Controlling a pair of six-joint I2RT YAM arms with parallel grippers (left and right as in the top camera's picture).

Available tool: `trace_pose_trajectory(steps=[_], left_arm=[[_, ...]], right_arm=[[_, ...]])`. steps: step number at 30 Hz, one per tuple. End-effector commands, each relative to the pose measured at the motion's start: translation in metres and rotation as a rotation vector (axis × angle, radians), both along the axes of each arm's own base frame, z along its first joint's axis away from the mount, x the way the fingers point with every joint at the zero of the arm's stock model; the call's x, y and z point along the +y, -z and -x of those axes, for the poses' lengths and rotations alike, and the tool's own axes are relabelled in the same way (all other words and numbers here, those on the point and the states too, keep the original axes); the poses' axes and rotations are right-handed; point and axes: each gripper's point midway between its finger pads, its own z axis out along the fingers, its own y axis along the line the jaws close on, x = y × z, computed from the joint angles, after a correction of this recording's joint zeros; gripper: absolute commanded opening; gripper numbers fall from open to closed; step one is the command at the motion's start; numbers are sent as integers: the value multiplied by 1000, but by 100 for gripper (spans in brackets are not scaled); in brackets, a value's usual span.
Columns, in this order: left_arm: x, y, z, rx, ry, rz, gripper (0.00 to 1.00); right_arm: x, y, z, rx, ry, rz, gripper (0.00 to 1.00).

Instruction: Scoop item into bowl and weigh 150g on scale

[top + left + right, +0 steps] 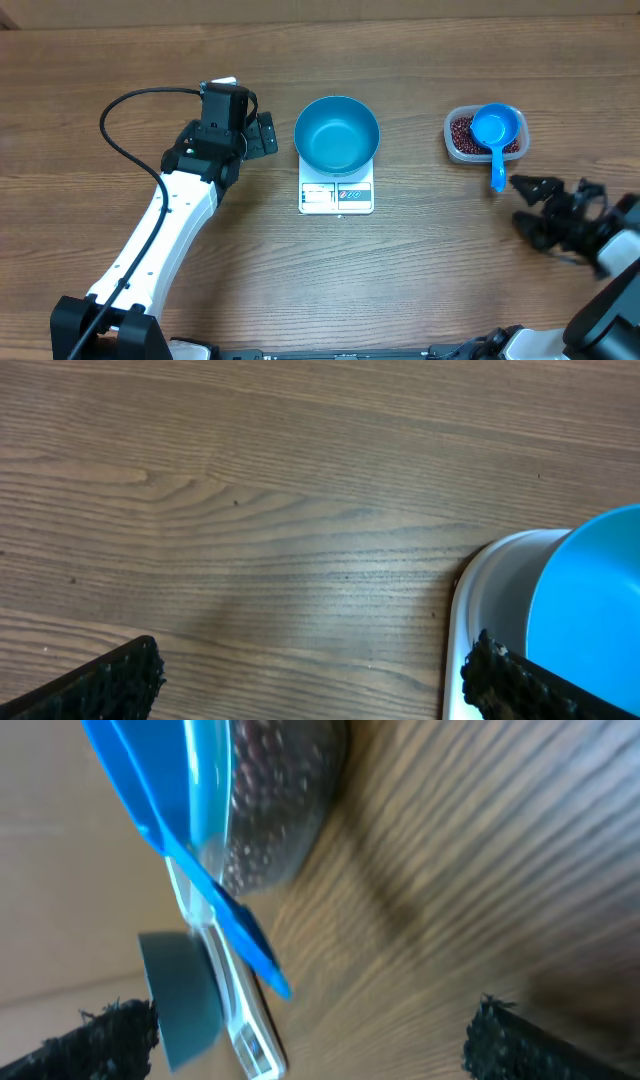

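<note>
You've got every step left: bowl [337, 135] empty on scale [336, 196], beans [461, 130] in the right tub [447, 136] under the scoop [494, 128]. Your left fingers [115, 678] and right fingers [105, 1038] are apart, holding nothing.

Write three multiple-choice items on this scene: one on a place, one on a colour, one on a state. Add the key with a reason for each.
1. Where is the bowl?
A. on the scale
B. on bare wood
C. held in the air

2. What colour is the scoop lying across the tub of beans?
A. red
B. blue
C. white

3. The right end effector is:
A. open, holding nothing
B. shut on the scoop handle
C. shut on the bowl

Key:
1 A, the bowl rests on top of the white scale.
2 B, the scoop is bright blue.
3 A, its fingers stand wide apart with nothing gripped.
</note>
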Motion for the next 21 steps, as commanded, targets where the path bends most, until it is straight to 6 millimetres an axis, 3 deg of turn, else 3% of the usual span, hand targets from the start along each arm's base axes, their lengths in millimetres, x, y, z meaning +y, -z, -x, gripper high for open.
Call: trace_pose_trajectory(steps=[1,7,10,12,21], left_arm=[[3,1,-1,-2,-8,-13,100],[3,1,-1,-2,-8,-13,100],[3,1,-1,-2,-8,-13,100],[3,1,-1,-2,-8,-13,100],[3,1,-1,-2,-8,-13,100]], right_arm=[[18,-6,5,-80,9,-115,100],[14,-11,-3,-156,26,-96,97],[14,-13,-4,-170,21,-90,68],[16,-13,-5,-169,14,-91,41],[27,-11,-26,-161,4,-16,42]])
